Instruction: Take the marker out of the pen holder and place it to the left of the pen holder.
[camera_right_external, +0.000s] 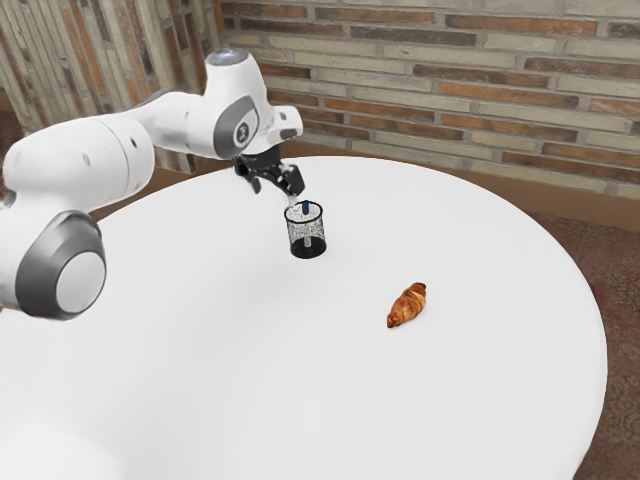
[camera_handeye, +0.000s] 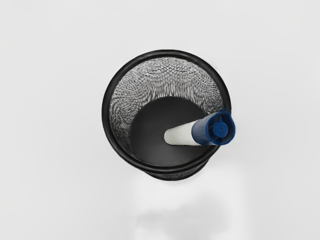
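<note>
Black two-finger gripper (camera_right_external: 277, 191) above the table, on the far side of the holder and toward the exterior view's left; fingers apart, nothing clamped. Blue-capped white marker (camera_handeye: 220, 128) is inside the round black wire-mesh pen holder (camera_handeye: 106, 110), cap up, by the rim; contact with the rim I cannot tell. Brown crescent croissant (camera_right_external: 407, 306) well apart, nearer and toward the exterior view's right.

Risks: cap sits close to the rim, so a slightly misplaced finger could land on the wire or pinch the wall along with the marker. Lifting at a slant could drag the holder or tip it. A shallow hold on the rounded cap could slip. Once laid down, the marker may roll.

Materials: cap looks like smooth plastic, ridged at its end; barrel plain, cylindrical. Mesh fine, rim thicker, floor solid and dark. White table (camera_right_external: 220, 350) smooth, curved at its edge; croissant flaky-looking, tapered
</note>
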